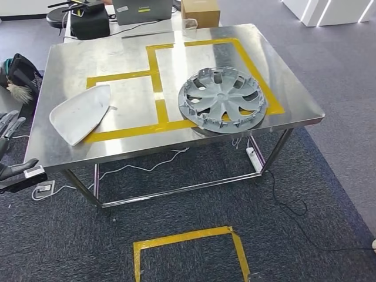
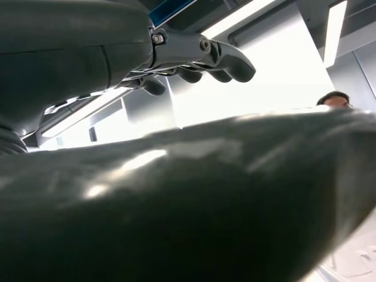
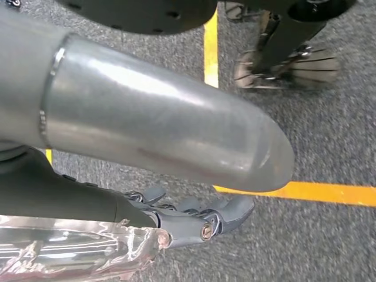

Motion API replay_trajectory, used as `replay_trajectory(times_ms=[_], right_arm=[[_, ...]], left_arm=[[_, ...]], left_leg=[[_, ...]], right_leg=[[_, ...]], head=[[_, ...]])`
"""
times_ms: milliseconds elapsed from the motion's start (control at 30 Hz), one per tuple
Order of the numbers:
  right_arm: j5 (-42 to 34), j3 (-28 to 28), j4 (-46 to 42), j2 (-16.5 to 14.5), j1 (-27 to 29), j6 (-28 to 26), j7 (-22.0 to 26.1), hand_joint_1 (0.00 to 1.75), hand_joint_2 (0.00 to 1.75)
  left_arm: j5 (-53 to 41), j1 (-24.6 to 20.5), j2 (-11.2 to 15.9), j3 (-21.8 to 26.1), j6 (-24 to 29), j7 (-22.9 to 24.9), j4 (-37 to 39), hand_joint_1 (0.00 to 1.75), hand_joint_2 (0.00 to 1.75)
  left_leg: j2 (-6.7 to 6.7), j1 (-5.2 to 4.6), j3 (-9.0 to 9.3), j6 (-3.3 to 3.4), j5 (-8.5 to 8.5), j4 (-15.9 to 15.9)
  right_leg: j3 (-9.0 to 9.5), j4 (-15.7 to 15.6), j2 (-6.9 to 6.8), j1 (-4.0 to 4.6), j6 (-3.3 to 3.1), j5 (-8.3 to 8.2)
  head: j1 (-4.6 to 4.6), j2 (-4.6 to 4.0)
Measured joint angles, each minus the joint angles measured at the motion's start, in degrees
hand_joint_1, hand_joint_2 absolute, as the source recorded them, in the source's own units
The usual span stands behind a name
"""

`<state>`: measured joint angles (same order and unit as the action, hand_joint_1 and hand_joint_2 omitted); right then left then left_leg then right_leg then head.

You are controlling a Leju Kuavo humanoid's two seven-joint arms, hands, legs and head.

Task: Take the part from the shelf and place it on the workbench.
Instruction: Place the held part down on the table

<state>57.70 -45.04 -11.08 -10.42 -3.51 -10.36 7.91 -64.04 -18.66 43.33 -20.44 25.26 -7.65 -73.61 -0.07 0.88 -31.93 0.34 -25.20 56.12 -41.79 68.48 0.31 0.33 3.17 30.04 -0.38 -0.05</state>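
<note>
Left hand (image 1: 15, 170) cut off at edge, hubcap (image 1: 222, 97) overhanging workbench (image 1: 133, 53)

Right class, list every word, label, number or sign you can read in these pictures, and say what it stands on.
None can be read.
Laptop: a pale sticker and a greenish mark, too small to read.
Cardboard box: no print legible.
Yellow tape on the table: plain lines, no lettering.

Bright overhead glare on the steel workbench (image 1: 66, 59); blown-out white backlight and close-up blur in left wrist view.
</note>
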Motion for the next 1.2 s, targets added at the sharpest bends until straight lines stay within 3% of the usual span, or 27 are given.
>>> replay_trajectory(times_ms=[33, 67, 100, 167, 233, 300, 367, 400, 433, 500, 533, 567, 633, 700, 767, 800, 833, 867, 933, 967, 1033, 1200], right_arm=[[0.0, 0.0, 0.0, 0.0, 0.0, 0.0, 0.0, 0.0, 0.0], [0.0, 0.0, 0.0, 0.0, -0.1, 0.0, 0.0, 0.0, 0.0], [0.0, 0.0, 0.0, 0.0, -0.1, 0.0, 0.0, 0.0, 0.0], [0.0, 0.0, 0.0, 0.0, -0.1, 0.0, 0.0, 0.0, 0.0], [-0.1, 0.0, 0.0, 0.0, -0.3, 0.0, 0.1, 0.0, 0.0], [-0.1, 0.0, 0.0, 0.0, -0.4, 0.0, 0.3, 0.0, 0.0], [-0.1, 0.0, 0.0, 0.0, -0.3, 0.0, 0.3, 0.0, 0.0], [-0.2, 0.0, 0.0, 0.0, -0.2, 0.0, 0.3, 0.0, 0.0], [-0.2, 0.0, 0.0, 0.0, -0.2, 0.1, 0.3, 0.0, 0.0], [-0.3, 0.0, 0.0, 0.0, -0.3, 0.1, 0.4, 0.0, 0.0], [-0.3, 0.0, 0.0, 0.0, -0.3, 0.1, 0.4, 0.0, 0.0], [-0.3, 0.0, 0.0, 0.0, -0.2, 0.2, 0.4, 0.0, 0.0], [-0.3, 0.0, 0.0, 0.0, -0.2, 0.2, 0.4, 0.0, 0.0], [-0.3, 0.0, 0.0, 0.0, -0.2, 0.3, 0.5, 0.0, 0.0], [-0.3, 0.0, 0.0, 0.1, -0.2, 0.3, 0.7, 0.0, 0.0], [-0.4, 0.0, 0.0, 0.1, -0.2, 0.3, 0.7, 0.0, 0.0], [-0.4, 0.0, 0.0, 0.1, -0.2, 0.3, 0.8, 0.0, 0.0], [-0.5, 0.0, 0.0, 0.2, -0.1, 0.3, 0.8, 0.0, 0.0], [-0.5, 0.0, 0.0, 0.3, 0.0, 0.3, 0.8, 0.0, 0.0], [-0.5, 0.0, 0.0, 0.4, 0.0, 0.3, 0.8, 0.0, 0.0], [-0.5, 0.0, 0.0, 0.4, 0.0, 0.3, 0.8, 0.0, 0.0], [-0.5, 0.0, 0.0, 0.4, 0.0, 0.5, 0.8, 0.0, 0.0]], left_arm=[[0.0, 0.0, 0.0, 0.0, 0.0, 0.0, 0.0, 0.0, 0.0], [0.0, 0.1, -0.1, 0.0, 0.0, 0.0, 0.0, 0.0, 0.0], [0.0, 0.2, -0.1, 0.0, 0.0, -0.1, 0.0, 0.0, 0.0], [0.0, 0.4, -0.1, 0.0, -0.1, -0.1, 0.0, 0.0, 0.0], [-0.1, 0.3, -0.1, 0.2, -0.1, -0.1, 0.0, 0.0, 0.0], [-0.3, 0.2, -0.1, 0.2, -0.2, -0.1, -0.1, 0.0, 0.0], [-0.7, 0.1, -0.1, 0.2, -0.5, -0.1, -0.1, 0.0, 0.0], [-0.9, 0.0, -0.1, 0.2, -0.8, -0.2, -0.1, 0.0, 0.0], [-1.1, -0.1, -0.1, 0.2, -1.0, -0.2, -0.1, 0.0, 0.0], [-1.4, -0.6, -0.3, 0.0, -1.4, -0.2, 0.0, 0.0, 0.0], [-1.5, -0.8, -0.4, 0.0, -1.6, -0.2, 0.0, 0.0, 0.0], [-1.7, -0.9, -0.5, -0.2, -1.8, -0.3, 0.0, 0.0, 0.0], [-1.8, -1.2, -0.7, -0.4, -2.1, -0.3, 0.1, 0.0, 0.0], [-2.0, -1.9, -0.8, -0.6, -2.2, -0.3, 0.1, 0.0, 0.0], [-2.2, -2.5, -0.9, -0.8, -2.3, -0.2, 0.1, 0.0, 0.0], [-2.3, -2.7, -1.0, -1.0, -2.3, -0.1, 0.2, 0.0, 0.0], [-2.3, -2.8, -1.1, -1.1, -2.4, 0.0, 0.2, 0.0, 0.0], [-2.3, -2.9, -1.2, -1.3, -2.4, 0.1, 0.2, 0.0, 0.0], [-2.3, -3.1, -1.5, -1.6, -2.5, 0.2, 0.4, 0.0, 0.0], [-2.3, -3.1, -1.6, -1.7, -2.5, 0.3, 0.5, 0.0, 0.0], [-2.3, -3.3, -2.0, -1.8, -2.5, 0.4, 0.6, 0.0, 0.0], [-2.3, -3.9, -2.4, -1.8, -2.5, 0.6, 0.9, 0.0, 0.0]], left_leg=[[0.0, -0.05, -0.83, 0.03, 0.67, 0.0], [-0.01, -0.12, -1.66, 0.01, 1.33, 0.1], [-0.01, -0.19, -2.46, -0.05, 1.96, 0.1], [-0.03, -0.27, -3.9, -0.33, 3.2, 0.1], [-0.03, -0.4, -4.89, -0.82, 4.33, 0.2], [0.0, -0.43, -5.25, -1.42, 5.39, 0.0], [0.0, -0.29, -5.49, -2.05, 5.78, 0.0], [0.0, -0.24, -5.85, -2.36, 4.69, 0.6], [0.0, -0.19, -6.47, -2.65, 2.48, 2.3], [0.0, -0.15, -8.25, -3.1, -3.53, 8.8], [0.0, -0.13, -8.99, -3.24, -5.58, 12.6], [0.0, -0.13, -9.19, -3.32, -6.18, 15.3], [0.0, -0.1, -7.27, -3.33, -3.65, 15.5], [0.01, -0.05, -2.29, -3.31, -0.96, 9.1], [-0.06, -0.16, 2.16, -2.88, -1.59, 2.1], [-0.1, -0.26, 3.09, -2.5, -2.24, 0.2], [-0.14, -0.31, 3.2, -2.11, -2.5, -0.7], [-0.15, -0.32, 2.95, -1.88, -2.45, -0.9], [-0.17, -0.45, 2.65, -1.53, -2.09, -1.0], [-0.17, -0.59, 2.52, -1.32, -1.92, -0.9], [-0.15, -0.89, 2.2, -0.84, -1.61, -0.9], [-0.1, -1.41, 1.29, 0.03, -1.04, -0.6]], right_leg=[[-0.56, 3.6, 0.0, -0.01, 0.11, 1.68], [-0.49, 5.8, 0.0, 0.0, 0.11, 2.0], [0.45, 6.2, 0.0, 0.01, 0.02, 1.16], [5.5, 0.9, 0.03, 0.07, -0.45, -1.42], [11.63, -7.5, 0.11, 0.21, -1.04, -1.34], [13.58, -11.3, 0.24, 0.42, -1.53, -0.47], [12.7, -11.6, 0.21, 0.4, -2.3, -1.26], [12.38, -11.6, 0.13, 0.32, -2.75, -1.85], [11.93, -11.7, 0.03, 0.21, -3.15, -2.57], [10.59, -11.7, -0.07, 0.16, -3.53, -3.96], [9.71, -11.7, -0.11, 0.16, -3.57, -4.64], [8.84, -11.7, -0.13, 0.17, -3.54, -5.19], [7.23, -11.6, -0.14, 0.16, -3.37, -6.23], [6.05, -11.5, -0.13, 0.24, -3.01, -7.13], [5.26, -11.3, -0.15, 0.47, -2.49, -7.98], [4.96, -11.3, -0.16, 0.59, -2.24, -8.43], [4.71, -11.3, -0.15, 0.66, -2.31, -8.73], [4.48, -11.4, -0.13, 0.71, -2.86, -9.1], [4.22, -11.6, -0.1, 0.78, -4.6, -9.63], [4.15, -11.7, -0.11, 0.72, -5.09, -10.05], [4.11, -12.2, -0.12, 0.48, -4.65, -10.69], [3.8, -13.0, -0.12, -0.19, -2.28, -11.82]], head=[[0.01, 0.01], [-0.01, 0.0], [-0.01, -0.01], [-0.01, -0.01], [-0.06, 0.0], [-0.04, 0.0], [0.04, 0.0], [-0.04, 0.0], [-0.12, -0.01], [-0.27, -0.01], [-0.28, -0.01], [-0.28, -0.01], [-0.29, -0.01], [-0.31, -0.01], [-0.26, -0.01], [-0.23, -0.02], [-0.2, -0.02], [-0.18, -0.01], [-0.12, -0.01], [-0.1, 0.0], [-0.09, 0.0], [-0.11, 0.0]])
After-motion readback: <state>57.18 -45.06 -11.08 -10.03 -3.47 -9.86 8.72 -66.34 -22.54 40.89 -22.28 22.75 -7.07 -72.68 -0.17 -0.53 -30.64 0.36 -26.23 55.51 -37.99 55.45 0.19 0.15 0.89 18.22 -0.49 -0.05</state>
